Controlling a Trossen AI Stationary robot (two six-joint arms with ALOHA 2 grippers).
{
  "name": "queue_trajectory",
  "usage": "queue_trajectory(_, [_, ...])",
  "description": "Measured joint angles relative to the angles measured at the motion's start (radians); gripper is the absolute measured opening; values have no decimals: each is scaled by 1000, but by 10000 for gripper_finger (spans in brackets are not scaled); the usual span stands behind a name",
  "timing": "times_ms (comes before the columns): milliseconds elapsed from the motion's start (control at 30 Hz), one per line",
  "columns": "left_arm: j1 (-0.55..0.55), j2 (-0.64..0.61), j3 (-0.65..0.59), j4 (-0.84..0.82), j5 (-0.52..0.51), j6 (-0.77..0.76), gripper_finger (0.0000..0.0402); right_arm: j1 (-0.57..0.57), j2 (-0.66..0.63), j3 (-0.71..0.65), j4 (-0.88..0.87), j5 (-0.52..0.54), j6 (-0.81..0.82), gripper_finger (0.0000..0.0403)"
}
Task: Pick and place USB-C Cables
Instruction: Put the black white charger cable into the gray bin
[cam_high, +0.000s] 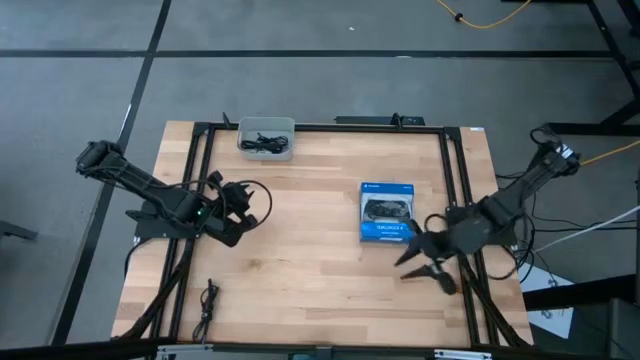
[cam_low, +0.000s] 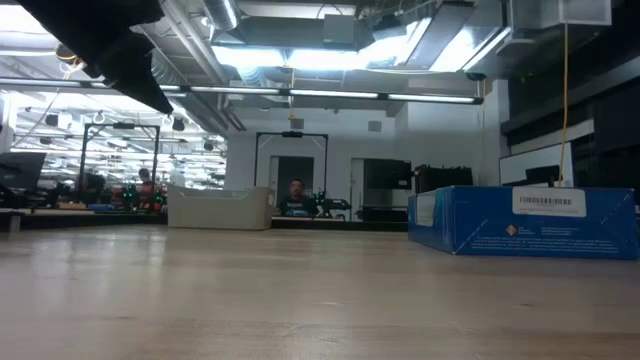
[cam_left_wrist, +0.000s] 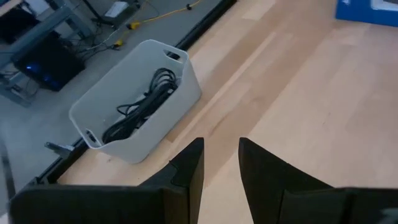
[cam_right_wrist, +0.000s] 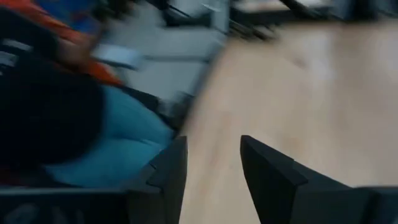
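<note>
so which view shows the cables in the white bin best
The left wrist view: it looks down into the white bin, where the black cables lie bundled. The high view shows them as a small dark tangle. The low view shows only the bin's side. The right wrist view shows neither.

The surface (cam_high: 300, 240) is pale blond wood with fine plank lines, edged by a black frame (cam_high: 196, 180); the bin (cam_left_wrist: 140, 109) is plain white-grey, and the cables (cam_left_wrist: 140, 106) bundled inside it are black; another black cable (cam_high: 208, 298) lies on the wood; the box (cam_high: 386, 212) is bright blue with a black game controller pictured on top and a white barcode label on its side; both arms are dark, their hands black; the cord (cam_high: 490, 18) on the grey floor is yellow.
</note>
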Motion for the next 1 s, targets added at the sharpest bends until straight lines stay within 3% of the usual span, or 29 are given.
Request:
queue_trajectory(100, [25,0,0,15,-36,1,92,2,-56,-5,75,-65,-11,153])
queue_trajectory(200, [54,0,0,41,-48,2,92,11,-75,-9,166,-43,-54,153])
queue_trajectory(400, [87,0,0,60,51,39,92,18,-30,-11,286,-24,-159,153])
queue_trajectory(633, [87,0,0,161,98,209,92,17,16,-11,328,-21,-157,153])
queue_trajectory(867, [73,12,8,603,328,517,92,17,25,-11,325,-21,-161,153])
queue_trajectory(1000, [33,82,158,504,312,544,92,17,25,-11,320,-21,-159,153])
